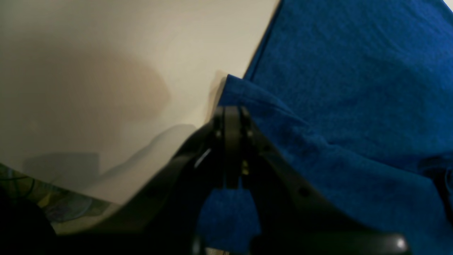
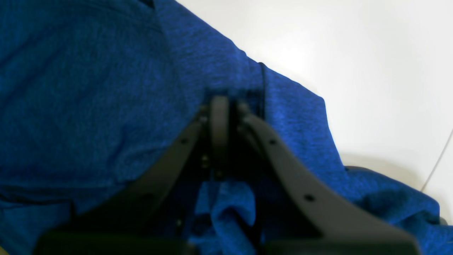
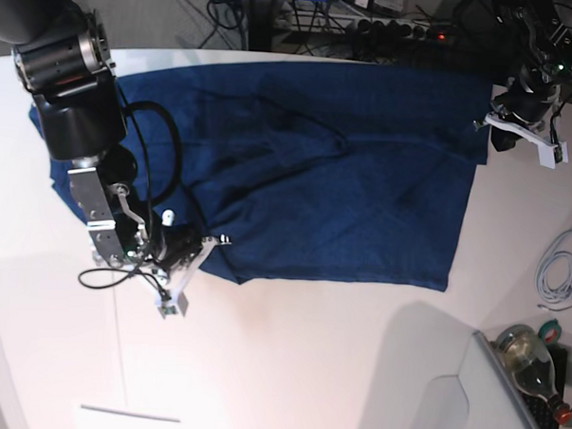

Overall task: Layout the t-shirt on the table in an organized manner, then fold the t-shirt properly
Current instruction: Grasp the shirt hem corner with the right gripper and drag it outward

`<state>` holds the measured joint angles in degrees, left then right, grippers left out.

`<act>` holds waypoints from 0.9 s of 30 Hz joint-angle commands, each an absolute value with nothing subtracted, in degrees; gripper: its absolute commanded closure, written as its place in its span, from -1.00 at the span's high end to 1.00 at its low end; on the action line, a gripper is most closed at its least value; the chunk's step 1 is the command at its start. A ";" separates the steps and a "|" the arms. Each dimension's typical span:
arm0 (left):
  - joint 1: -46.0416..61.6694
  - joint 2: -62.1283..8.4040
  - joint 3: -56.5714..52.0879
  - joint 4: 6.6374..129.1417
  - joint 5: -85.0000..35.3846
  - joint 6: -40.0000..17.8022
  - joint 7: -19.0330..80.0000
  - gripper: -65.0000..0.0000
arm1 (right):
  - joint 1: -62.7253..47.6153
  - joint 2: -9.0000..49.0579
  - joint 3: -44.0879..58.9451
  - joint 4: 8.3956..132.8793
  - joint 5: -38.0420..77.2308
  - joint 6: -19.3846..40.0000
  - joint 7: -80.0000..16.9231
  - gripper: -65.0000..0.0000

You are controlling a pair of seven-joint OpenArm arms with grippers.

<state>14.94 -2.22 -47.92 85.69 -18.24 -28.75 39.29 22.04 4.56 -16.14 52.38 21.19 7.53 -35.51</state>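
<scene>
Up close, both wrist views show the t-shirt clearly, and each crops it to one part. The base view shows the whole garment spread on the table, long axis running left to right across that view, one sleeve buried under the right arm's bulk. The left gripper has its fingers pressed together, hovering empty near the cloth's edge, bare table just beside it. The right gripper is clamped on bunched cloth. Only the base view catches a bottle off the table's corner.
</scene>
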 commanded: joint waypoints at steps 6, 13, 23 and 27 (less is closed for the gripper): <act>14.90 -2.95 -48.13 86.55 -18.95 -29.14 38.29 -1.00 | 22.99 4.79 -15.69 56.31 21.67 7.52 -34.77 -1.00; 14.81 -2.95 -48.13 86.55 -18.95 -29.14 38.20 -1.00 | 19.12 4.79 -10.77 69.67 21.67 7.43 -39.25 -1.00; 14.46 -2.95 -48.04 86.46 -18.95 -29.05 38.20 -1.00 | 19.12 7.52 -8.13 78.46 21.67 7.43 -42.95 -1.00; 14.46 -2.95 -48.04 86.46 -18.95 -28.97 38.20 -1.00 | 19.12 7.96 -8.13 79.87 21.67 7.43 -42.51 -1.00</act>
